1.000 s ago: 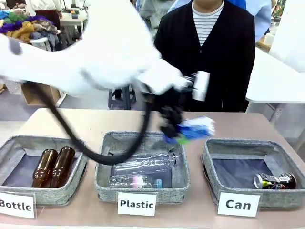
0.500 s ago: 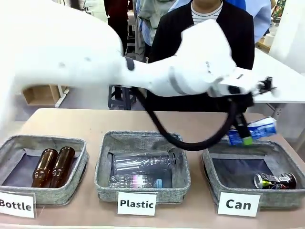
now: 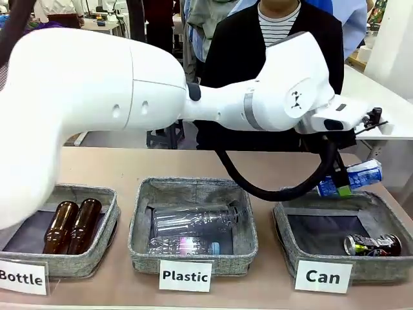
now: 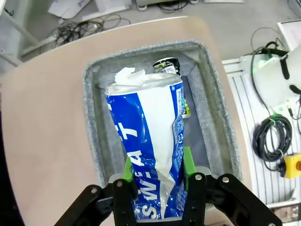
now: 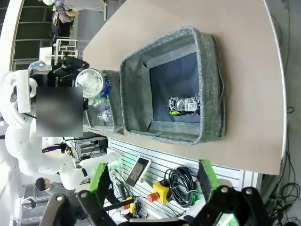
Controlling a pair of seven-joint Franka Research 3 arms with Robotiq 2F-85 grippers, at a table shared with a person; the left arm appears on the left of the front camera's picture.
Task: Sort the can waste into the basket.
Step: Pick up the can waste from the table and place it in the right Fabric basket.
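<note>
A tan, round-cornered table [image 3: 129,165] stands on a pale grey floor [image 4: 84,14]; behind it, a white table [image 3: 368,110] sits to one side and a dark stool [image 3: 164,134] farther back; loose cables [image 4: 82,26] trail over the floor; coiled black cables [image 4: 273,136] and a yellow box with a red button [image 4: 292,165] lie beside the table.

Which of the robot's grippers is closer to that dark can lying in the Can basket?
Left. The left gripper, holding the blue and white can, hangs just above the basket with the dark can; the right gripper looks on from farther off.
</note>
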